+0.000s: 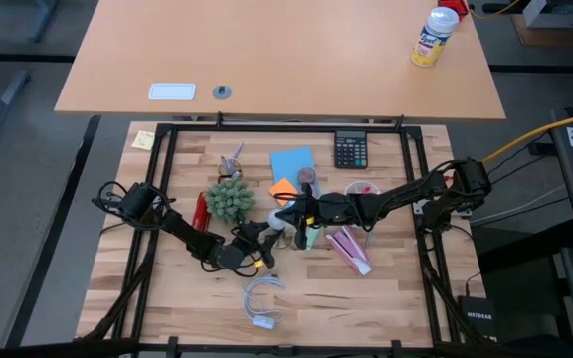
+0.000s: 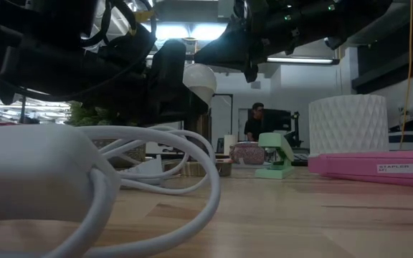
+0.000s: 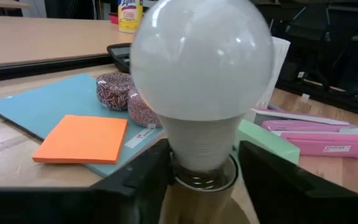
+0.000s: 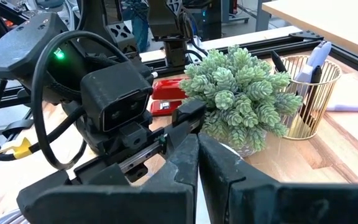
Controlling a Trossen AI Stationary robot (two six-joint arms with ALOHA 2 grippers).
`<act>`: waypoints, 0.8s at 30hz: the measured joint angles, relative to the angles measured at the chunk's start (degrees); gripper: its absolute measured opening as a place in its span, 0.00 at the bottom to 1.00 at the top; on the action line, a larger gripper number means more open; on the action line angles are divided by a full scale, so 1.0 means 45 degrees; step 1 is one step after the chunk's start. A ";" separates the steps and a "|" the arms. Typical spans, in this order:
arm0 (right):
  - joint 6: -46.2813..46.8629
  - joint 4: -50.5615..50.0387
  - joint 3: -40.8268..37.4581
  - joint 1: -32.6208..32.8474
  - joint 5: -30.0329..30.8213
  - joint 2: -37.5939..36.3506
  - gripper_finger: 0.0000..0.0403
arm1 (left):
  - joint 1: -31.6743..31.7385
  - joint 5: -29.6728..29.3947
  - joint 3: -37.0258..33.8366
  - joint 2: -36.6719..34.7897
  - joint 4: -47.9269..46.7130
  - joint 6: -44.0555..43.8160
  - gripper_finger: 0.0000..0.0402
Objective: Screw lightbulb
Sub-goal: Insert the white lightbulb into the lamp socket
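A: Status on the lightbulb [image 3: 201,68]?

B: Sitting upright in a wooden-looking socket holder [image 3: 197,208], globe up, metal threads only partly visible at the collar. Located mid-tabletop [image 1: 366,298], just fwd of the orange sticky pad [image 3: 82,138] and blue sheet [image 3: 48,109]. Standing on the surface per low view, bulb [image 2: 199,80] up among the arms.

A: Left tool?

B: Left tool [image 3: 197,177] open around the holder just below the bulb collar, fingers either side. Judging as a brace, not the turning hand.

A: Right?

B: Right tool [image 4: 197,180] reaching in from the right, over the bulb area in high view [image 1: 288,214]. Fingers pressed nearly together in wrist view, nothing visible between them. Can't confirm contact w/ the globe, bulb hidden in that view. Calling it clenched, empty as far as visible.

A: How far along?

B: Guess: bulb seated and started, some thread still showing, so prob. not fully home. Not lit. Remaining: more turns to bottom out, then let go w/ both.

A: Clutter risk?

B: Plant [image 4: 244,96] and gold pen basket [image 4: 312,93] close behind; pink stapler [image 3: 328,146] and green box [image 3: 269,140] beside. White cord [image 2: 84,175] near front edge, well apart from the work.
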 joint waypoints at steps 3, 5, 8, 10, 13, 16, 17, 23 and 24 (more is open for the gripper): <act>0.0004 0.0010 0.0004 0.0000 0.0000 -0.0009 0.04 | -0.0008 0.0000 0.0000 -0.0005 0.0005 0.0322 0.56; 0.0000 0.0010 0.0005 0.0000 0.0005 -0.0010 0.04 | -0.0008 0.0000 0.0000 -0.0007 0.0005 0.0329 0.60; 0.0000 0.0010 0.0005 0.0000 0.0003 -0.0012 0.04 | -0.0043 -0.0017 0.0000 -0.0015 0.0000 0.0397 0.63; 0.0001 0.0010 0.0005 0.0000 0.0005 -0.0015 0.04 | -0.0073 -0.0040 -0.0005 -0.0015 -0.0006 0.0467 0.63; 0.0000 0.0010 0.0010 0.0000 0.0005 -0.0015 0.04 | -0.0100 -0.0053 -0.0010 -0.0015 -0.0044 0.0810 0.62; 0.0003 0.0010 0.0010 0.0000 0.0005 -0.0014 0.04 | -0.0100 -0.0049 -0.0010 -0.0015 -0.0049 0.1379 0.62; 0.0000 0.0010 0.0010 -0.0005 0.0005 -0.0015 0.04 | -0.0100 -0.0049 -0.0010 -0.0015 -0.0045 0.1447 0.63; 0.0000 0.0010 0.0010 -0.0002 0.0007 -0.0015 0.04 | -0.0101 -0.0049 -0.0010 -0.0015 -0.0024 0.1564 0.62; 0.0003 0.0010 0.0010 -0.0005 0.0005 -0.0015 0.04 | -0.0100 -0.0044 -0.0010 -0.0015 -0.0037 0.1742 0.62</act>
